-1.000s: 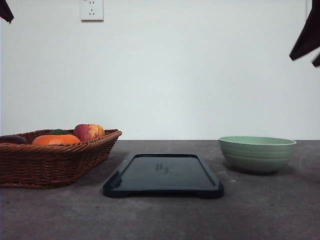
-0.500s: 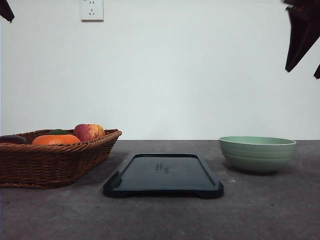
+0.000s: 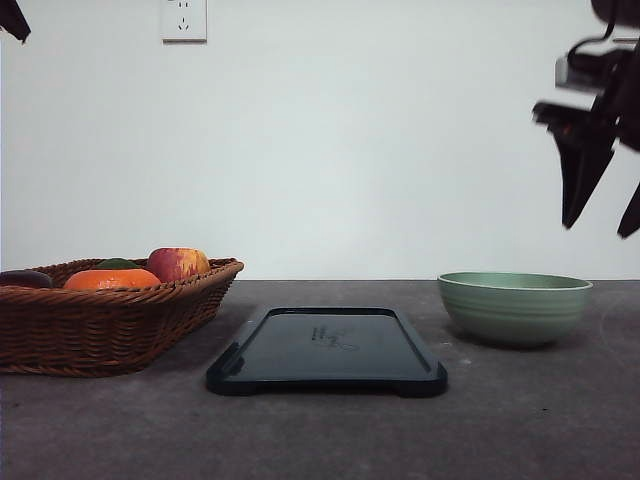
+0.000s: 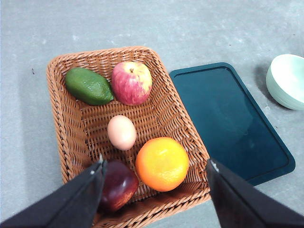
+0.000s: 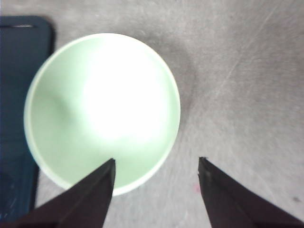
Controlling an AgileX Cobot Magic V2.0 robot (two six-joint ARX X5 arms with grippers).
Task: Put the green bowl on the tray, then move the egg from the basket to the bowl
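While both sets of fingers, right [image 5: 156, 190] and left [image 4: 154, 194], hang spread and empty, the green bowl [image 3: 514, 307] sits on the table right of the tray [image 3: 327, 350]; a pinch on its thin rim could tip it.

In the front view the basket [image 3: 110, 315] is cut off at the frame's left edge, its rim hiding the egg; the right gripper [image 3: 600, 215] runs off the right edge; the right wrist view blurs the bowl [image 5: 102, 111], its inside washed out by glare.
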